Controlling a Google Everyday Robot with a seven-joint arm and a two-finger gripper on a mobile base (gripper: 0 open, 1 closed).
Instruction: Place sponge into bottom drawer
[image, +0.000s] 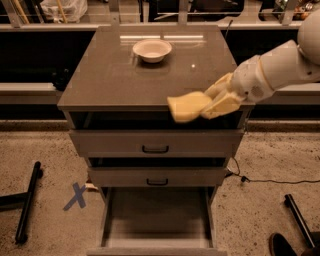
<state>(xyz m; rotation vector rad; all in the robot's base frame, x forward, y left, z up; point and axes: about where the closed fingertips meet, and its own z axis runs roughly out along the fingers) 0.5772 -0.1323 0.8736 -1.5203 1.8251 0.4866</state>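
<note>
My gripper (207, 106) comes in from the right on a white arm and is shut on the pale yellow sponge (187, 106). It holds the sponge in the air at the front edge of the cabinet top (110, 75), right of centre, above the drawer fronts. The bottom drawer (157, 217) is pulled out wide open at the foot of the cabinet, its flat grey floor bare. The sponge is well above it.
A round white bowl (152, 50) stands at the back of the cabinet top. Two upper drawers with dark loop handles (155, 149) are slightly ajar. A blue X (76, 196) marks the floor at left. Black bars lie at left (27, 202) and right (300, 217).
</note>
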